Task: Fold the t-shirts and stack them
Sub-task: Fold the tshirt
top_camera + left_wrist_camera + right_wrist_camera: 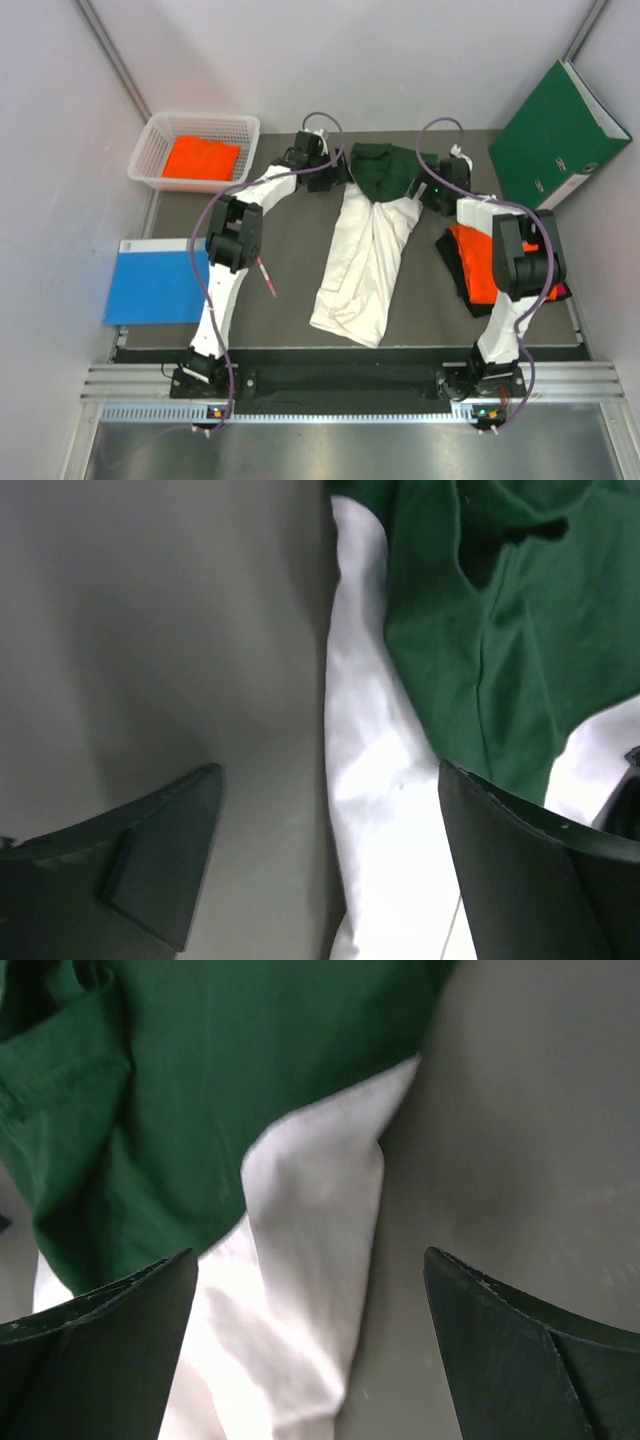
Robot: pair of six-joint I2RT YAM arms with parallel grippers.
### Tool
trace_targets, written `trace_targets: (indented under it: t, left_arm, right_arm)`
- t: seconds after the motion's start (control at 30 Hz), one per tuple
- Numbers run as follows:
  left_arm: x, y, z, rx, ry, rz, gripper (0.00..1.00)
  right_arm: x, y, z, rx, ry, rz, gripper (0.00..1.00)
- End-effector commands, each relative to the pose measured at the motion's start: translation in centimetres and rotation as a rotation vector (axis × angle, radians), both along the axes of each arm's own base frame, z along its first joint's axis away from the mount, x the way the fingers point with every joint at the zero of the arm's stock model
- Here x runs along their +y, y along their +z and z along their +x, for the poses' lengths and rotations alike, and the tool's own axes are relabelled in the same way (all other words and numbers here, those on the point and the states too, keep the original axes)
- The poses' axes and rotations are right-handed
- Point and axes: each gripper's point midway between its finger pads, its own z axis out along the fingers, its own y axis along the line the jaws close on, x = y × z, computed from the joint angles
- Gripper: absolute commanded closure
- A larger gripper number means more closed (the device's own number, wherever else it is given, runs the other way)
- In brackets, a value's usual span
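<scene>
Mid-table (290, 240): white t-shirt (365, 260), folded lengthwise into a narrow strip. Runs from far to near, leaning slightly left toward the near end. Points its bunched dark green sleeves away from the arm bases and its white hem toward them.

At the far end, on the strip's left edge: left gripper (330, 780), jaws wide apart and clamped on nothing. Straddles that edge in the wrist view, with one finger over bare grey mat and the other over white and green cloth. Cannot tell whether either finger touches the cloth.

On the right edge of the same end: right gripper (310, 1260), likewise spread wide with nothing between the fingers. Straddles the opposite edge, one finger above the green-and-white fold and the other above bare mat.

Far left corner: white mesh basket (150, 140) holding an orange shirt (200, 158). Near right, well apart from the strip: second orange shirt (478, 262) lying on a black shirt (452, 268), both partly hidden beneath the right arm's elbow. Leaning against the right wall: green binder (560, 140). Flat at the left edge of the mat: blue book (155, 280). Nothing but open mat beside the strip's near half.
</scene>
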Motion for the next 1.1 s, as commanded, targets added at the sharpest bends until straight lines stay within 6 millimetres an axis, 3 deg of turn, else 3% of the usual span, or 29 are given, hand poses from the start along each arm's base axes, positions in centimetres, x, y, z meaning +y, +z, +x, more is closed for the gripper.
trace_targets:
  t: [0.0,0.03,0.13,0.3,0.33,0.4,0.43,0.47,0.53,0.57,0.63,0.67,0.73,0.9,0.93,0.97,1.0,1.07]
  left_arm:
    - [-1.2,-0.6,2.2,0.003,-0.002,-0.109,0.11]
    - [-1.5,-0.5,2.4,0.01,-0.006,-0.125,0.18]
    - [-2.1,-1.2,3.4,0.016,0.002,-0.157,0.27]
    - [-3.6,-2.3,4.6,0.019,-0.007,-0.244,0.43]
    - [-3.9,-3.2,4.5,0.04,-0.001,-0.259,0.49]
    - [-4.3,-3.0,4.9,0.03,-0.009,-0.291,0.81]
    - [-4.4,-3.3,4.9,0.043,-0.001,-0.306,0.94]
    - [-4.2,-3.4,5.0,0.045,0.003,-0.313,1.0]
    - [-3.8,-3.3,5.0,0.046,0.007,-0.312,1.0]
    - [-3.6,-3.4,4.8,0.052,0.008,-0.304,1.0]
    - [-2.1,-3.1,4.6,0.045,0.037,-0.288,1.0]
    - [-1.6,-2.8,4.5,0.037,0.046,-0.285,1.0]
    - [0.3,-1.9,4.3,0.011,0.082,-0.266,1.0]
    - [3.6,-1.3,3.9,0.006,0.133,-0.233,1.0]
    - [4.3,-1.3,3.6,0.012,0.144,-0.227,1.0]
    - [4.7,-1.3,3.4,0.014,0.153,-0.219,1.0]
    - [5.2,-1.4,3.3,0.01,0.161,-0.205,1.0]
    - [6.8,-1.6,2.7,0.011,0.206,-0.172,1.0]
  right_arm:
    - [-0.2,2.0,4.2,-0.105,-0.01,0.056,0.06]
    - [-0.3,1.6,4.6,-0.099,-0.014,0.057,0.06]
    - [-1.0,-0.3,5.8,-0.069,-0.033,0.071,0.06]
    - [-1.4,-0.6,7.9,-0.071,-0.03,0.094,0.05]
    - [-1.5,-1.1,8.1,-0.063,-0.028,0.093,0.05]
    - [-1.4,-0.8,8.9,-0.075,-0.018,0.098,0.04]
    - [-1.3,-1.5,9.1,-0.063,-0.011,0.098,0.04]
    - [-0.9,-0.8,9.9,-0.08,0.007,0.108,0.04]
    - [-0.3,-2.4,10.0,-0.023,0.041,0.121,0.04]
    - [0.6,-0.7,11.5,-0.057,0.083,0.144,0.05]
    - [1.2,-2.6,11.1,0.016,0.111,0.151,0.04]
    - [1.5,-1.9,11.8,-0.002,0.124,0.155,0.04]
    - [2.0,-2.4,12.1,0.0,0.15,0.148,0.02]
    - [4.5,-1.2,13.6,-0.047,0.239,0.121,0.0]
    - [5.6,-1.8,13.4,-0.037,0.275,0.112,0.0]
    - [6.3,-0.7,14.2,-0.063,0.293,0.105,0.0]
    - [6.7,-1.3,14.3,-0.058,0.31,0.092,0.0]
    - [8.3,0.1,15.0,-0.096,0.347,0.093,0.0]
